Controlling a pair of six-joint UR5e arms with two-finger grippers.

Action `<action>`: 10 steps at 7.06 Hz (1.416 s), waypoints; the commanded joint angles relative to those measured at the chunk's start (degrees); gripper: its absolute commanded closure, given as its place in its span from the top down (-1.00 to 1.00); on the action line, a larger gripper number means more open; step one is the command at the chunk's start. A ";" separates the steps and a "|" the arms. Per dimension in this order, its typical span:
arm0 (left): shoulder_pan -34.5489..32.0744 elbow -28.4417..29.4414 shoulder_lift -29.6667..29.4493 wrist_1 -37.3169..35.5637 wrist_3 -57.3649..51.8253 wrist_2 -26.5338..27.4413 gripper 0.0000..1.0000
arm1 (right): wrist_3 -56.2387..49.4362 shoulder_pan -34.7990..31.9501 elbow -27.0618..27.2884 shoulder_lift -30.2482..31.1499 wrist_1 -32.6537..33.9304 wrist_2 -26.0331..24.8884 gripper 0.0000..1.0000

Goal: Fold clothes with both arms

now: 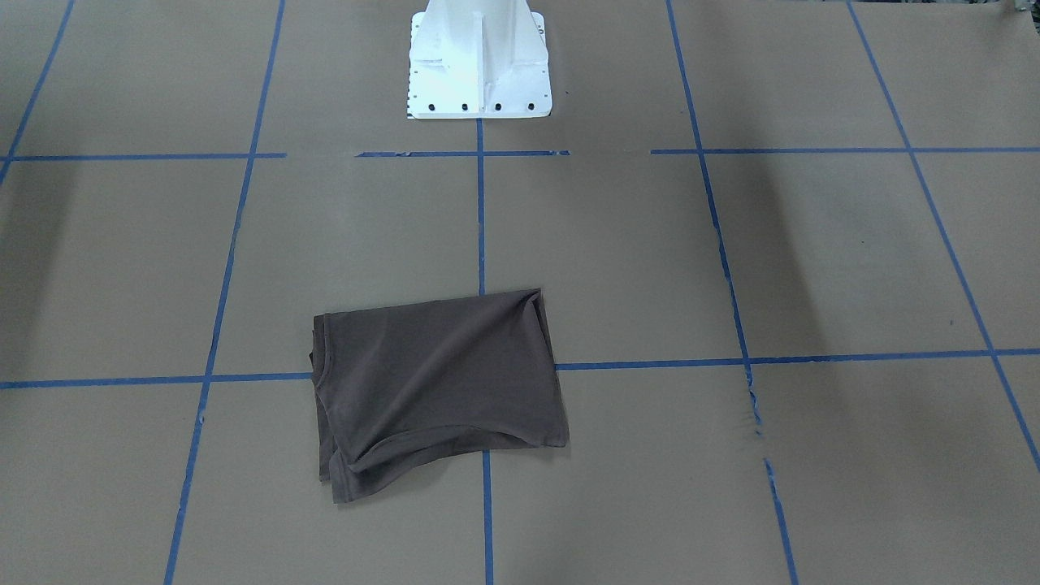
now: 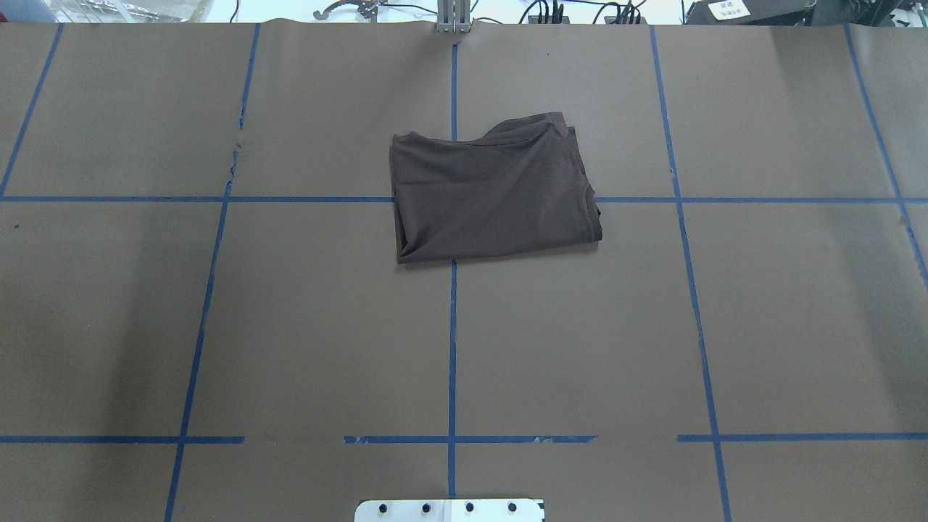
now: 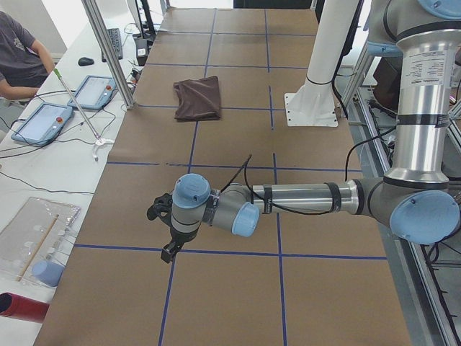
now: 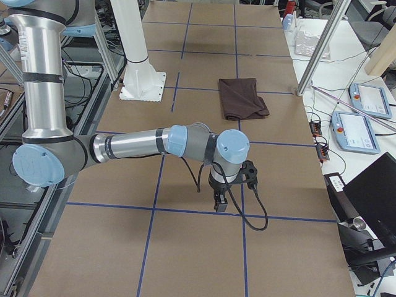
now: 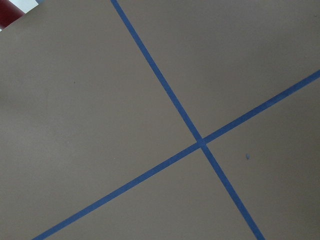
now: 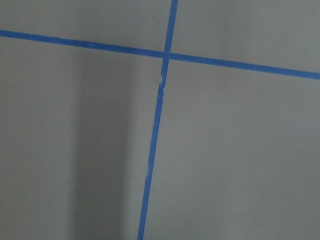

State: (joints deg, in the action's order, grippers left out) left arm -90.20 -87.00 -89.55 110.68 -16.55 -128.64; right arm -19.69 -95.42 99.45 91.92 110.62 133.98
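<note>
As seen from overhead, T-shirt (image 2: pixel 493 192) position: flat on counter (image 2: pixel 290 326), on the half far from pedestal (image 1: pixel 479 57), astride centre tape line (image 2: pixel 452 348) where crossed by a transverse line; touched by neither claw.
T-shirt state: folded to a compact rectangle of several layers; far edge uneven, lower layers protruding at far right corner.
T-shirt long axis: across counter, left to right, slightly skewed to the tape.
T-shirt heading: collar end toward robot's right; closed fold toward robot's left; loose hems toward far edge.
Left arm (image 3: pixel 288 198): stretched low toward left end of counter, well apart from T-shirt.
Left claw (image 3: pixel 170 251): pointed down, near a tape crossing; released or clenched, cannot tell; no fingers in wrist view, only bare counter and tape.
Right arm (image 4: pixel 136 145): stretched low toward right end, well apart from T-shirt.
Right claw (image 4: pixel 221 204): pointed down near a tape crossing; state likewise impossible to tell.
Arm posture, probable reason: parked outward to leave garment unobstructed.
T-shirt placement, probable reason: centred for equal reach by both arms.
Progress, judged: folding done or nearly so; far edge perhaps needing a tidy.
</note>
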 commanded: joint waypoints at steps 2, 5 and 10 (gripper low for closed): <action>0.11 -7.71 -0.54 -16.75 2.84 0.14 1.00 | 3.05 -0.03 -8.53 1.95 -9.03 3.74 1.00; 0.11 -7.83 -0.36 -17.95 2.84 0.05 1.00 | 16.24 0.49 -10.07 2.39 -23.15 3.39 1.00; 0.11 -8.09 -0.45 -17.86 2.84 0.05 1.00 | 37.62 8.49 -3.30 3.09 -31.26 6.20 1.00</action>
State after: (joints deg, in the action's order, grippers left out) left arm -90.09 -95.02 -89.98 92.81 -13.71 -128.58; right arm 17.17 -87.03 95.66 94.49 79.74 139.55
